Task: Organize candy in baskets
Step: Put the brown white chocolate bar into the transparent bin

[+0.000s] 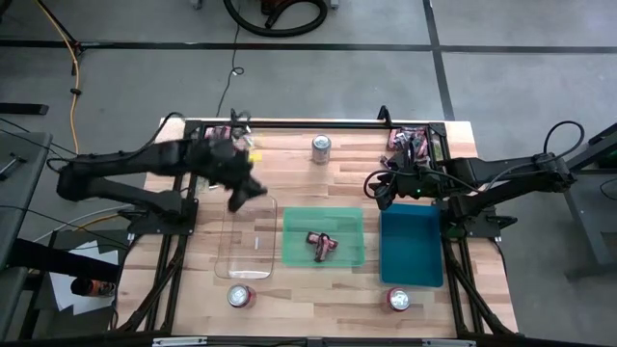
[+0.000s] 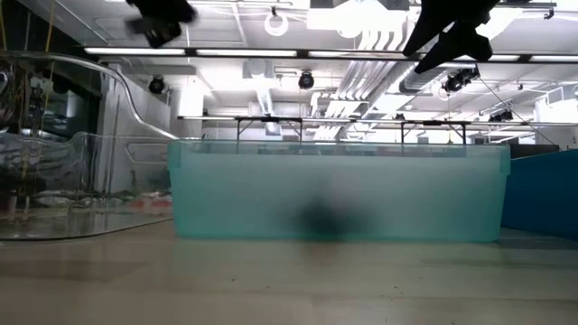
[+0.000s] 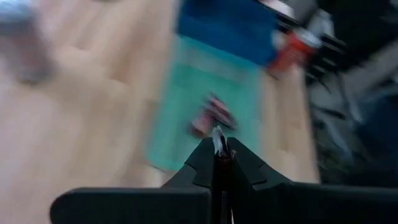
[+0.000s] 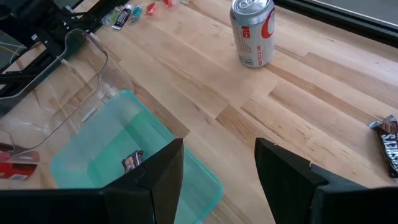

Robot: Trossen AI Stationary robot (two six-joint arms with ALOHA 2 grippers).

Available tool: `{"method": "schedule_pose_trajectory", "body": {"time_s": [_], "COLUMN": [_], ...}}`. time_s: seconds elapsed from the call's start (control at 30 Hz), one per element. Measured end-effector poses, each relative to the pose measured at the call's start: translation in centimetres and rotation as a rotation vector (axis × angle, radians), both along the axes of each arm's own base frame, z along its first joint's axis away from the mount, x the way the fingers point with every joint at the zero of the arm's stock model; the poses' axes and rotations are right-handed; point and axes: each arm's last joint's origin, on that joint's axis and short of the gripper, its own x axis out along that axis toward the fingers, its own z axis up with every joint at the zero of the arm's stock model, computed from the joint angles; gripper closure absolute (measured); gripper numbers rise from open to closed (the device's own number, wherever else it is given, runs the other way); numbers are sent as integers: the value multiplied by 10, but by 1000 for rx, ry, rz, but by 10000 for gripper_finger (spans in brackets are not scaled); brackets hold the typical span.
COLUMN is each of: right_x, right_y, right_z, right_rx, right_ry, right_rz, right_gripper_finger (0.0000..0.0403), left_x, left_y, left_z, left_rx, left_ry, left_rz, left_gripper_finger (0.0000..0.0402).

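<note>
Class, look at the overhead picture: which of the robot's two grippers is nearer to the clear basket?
Left. The left gripper hangs over the far edge of the clear basket. The right gripper is past the green basket, near the teal-blue basket.

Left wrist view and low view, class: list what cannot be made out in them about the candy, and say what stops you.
- Left wrist view: the left gripper is shut on a small silvery candy; motion blur hides its kind.
- Low view: the green basket has a frosted wall, so the candy inside is only a dark smudge.
- Low view: the teal basket is cut off by the edge; its contents are hidden.
</note>
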Motion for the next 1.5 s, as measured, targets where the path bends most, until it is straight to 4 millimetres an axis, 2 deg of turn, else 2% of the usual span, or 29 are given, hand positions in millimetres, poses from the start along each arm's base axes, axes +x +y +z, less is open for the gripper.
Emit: {"method": "schedule_pose_trajectory", "body": {"time_s": [0.17, 0.37, 0.47, 0.6, 0.87, 1.0, 1.13, 1.23, 1.37, 1.5], "right_x": [0, 0, 0, 0, 0, 1, 7, 9, 7, 3], "right_y": [0, 0, 0, 0, 0, 0, -2, -12, -33, -65], "right_z": [0, 0, 0, 0, 0, 0, 8, 21, 27, 12], "right_rx": [0, 0, 0, 0, 20, 57, 172, 195, 127, 118], "right_ry": [0, 0, 0, 0, -9, -29, -146, -189, -91, 105], "right_rz": [0, 1, 1, 1, -16, -38, -81, -105, -159, -249], "right_gripper_finger": [210, 210, 210, 210, 210, 210, 210, 210, 210, 210], "left_x": [-10, -16, -18, -21, -20, -15, -11, -10, -10, -11], "left_y": [-47, -83, -88, -84, -76, -74, -65, -50, -24, 0], "left_z": [-11, -58, -80, -99, -102, -86, -44, -13, 24, 39], "left_rx": [3, -14, -10, 9, -16, -28, 49, 163, 255, 264], "left_ry": [89, 117, 103, 147, 172, 128, 5, -53, -138, -169], "left_rz": [-17, -8, 32, 77, 129, 138, 129, 185, 286, 431], "left_gripper_finger": [401, 401, 397, 376, 292, 247, 220, 211, 207, 206]}}
